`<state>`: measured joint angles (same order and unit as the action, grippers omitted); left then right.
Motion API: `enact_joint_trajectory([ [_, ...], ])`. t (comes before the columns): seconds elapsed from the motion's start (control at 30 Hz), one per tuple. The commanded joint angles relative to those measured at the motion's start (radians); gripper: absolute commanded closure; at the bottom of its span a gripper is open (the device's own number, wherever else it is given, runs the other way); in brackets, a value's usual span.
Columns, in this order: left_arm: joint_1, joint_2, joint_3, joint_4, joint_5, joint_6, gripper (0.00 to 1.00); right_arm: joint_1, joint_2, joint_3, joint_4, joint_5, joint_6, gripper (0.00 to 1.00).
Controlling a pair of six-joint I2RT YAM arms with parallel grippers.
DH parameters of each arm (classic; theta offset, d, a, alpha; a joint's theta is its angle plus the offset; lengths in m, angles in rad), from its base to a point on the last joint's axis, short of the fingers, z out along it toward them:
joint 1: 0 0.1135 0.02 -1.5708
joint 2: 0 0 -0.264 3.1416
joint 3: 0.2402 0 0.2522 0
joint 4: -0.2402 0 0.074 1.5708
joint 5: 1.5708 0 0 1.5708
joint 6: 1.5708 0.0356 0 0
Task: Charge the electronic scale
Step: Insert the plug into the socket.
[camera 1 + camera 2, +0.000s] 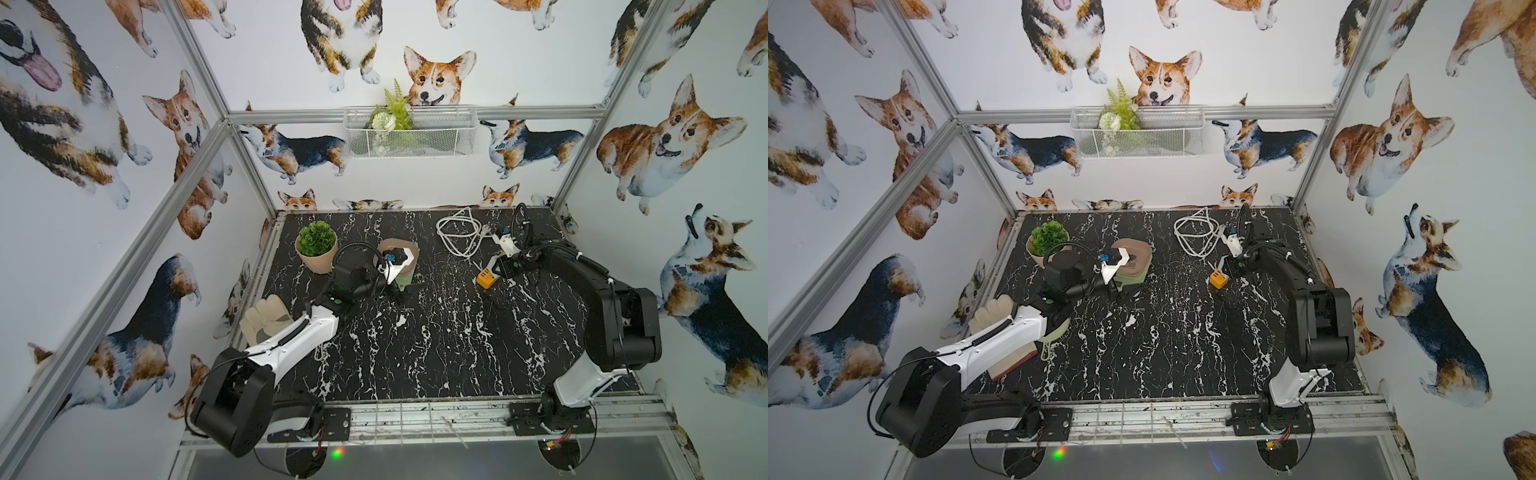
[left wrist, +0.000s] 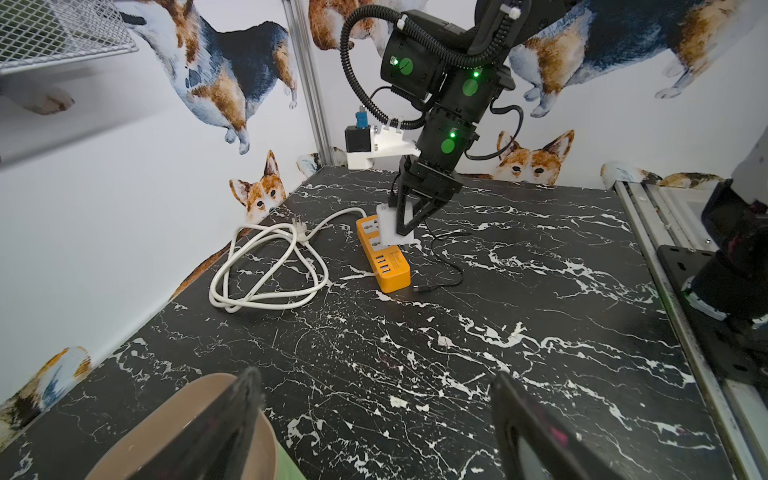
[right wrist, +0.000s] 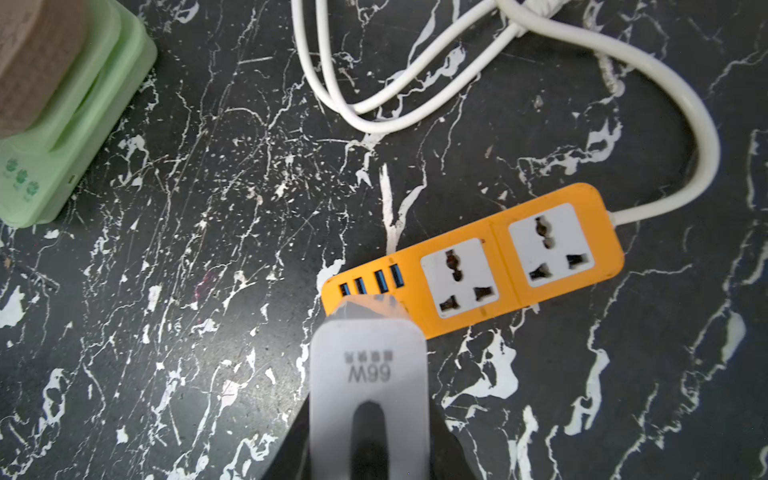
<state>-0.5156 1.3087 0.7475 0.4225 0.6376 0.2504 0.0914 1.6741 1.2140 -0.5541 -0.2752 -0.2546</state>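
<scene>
Right fingers (image 2: 430, 208) grip the white adapter (image 3: 370, 374) over the orange power strip (image 3: 498, 266). I reckon it next needs lining up with a socket and pressing down. Left fingers (image 2: 232, 419) gape above the electronic scale (image 1: 1138, 266), well apart.

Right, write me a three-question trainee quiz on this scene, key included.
1. True or false: the right claw grips the white adapter.
2. At the electronic scale, the left claw is: A) shut on it; B) open, holding nothing; C) gripping a cable.
3. Fill in: the orange power strip has ___ large sockets, both empty.
Key: 1 true; 2 B; 3 two.
</scene>
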Motion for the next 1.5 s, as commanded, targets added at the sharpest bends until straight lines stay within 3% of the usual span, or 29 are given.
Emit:
enact_joint_trajectory([
  [0.0,0.002,0.0,0.007,0.012,0.021,-0.003,0.11,-0.01,0.019,0.024,0.046,0.013,-0.077,1.0],
  [0.7,0.001,0.019,0.024,0.007,0.038,-0.014,0.1,-0.068,0.135,0.056,0.105,-0.053,-0.306,1.0],
  [1.47,0.002,0.011,0.02,0.016,0.042,-0.028,0.09,-0.078,0.163,0.092,0.062,-0.076,-0.342,1.0],
])
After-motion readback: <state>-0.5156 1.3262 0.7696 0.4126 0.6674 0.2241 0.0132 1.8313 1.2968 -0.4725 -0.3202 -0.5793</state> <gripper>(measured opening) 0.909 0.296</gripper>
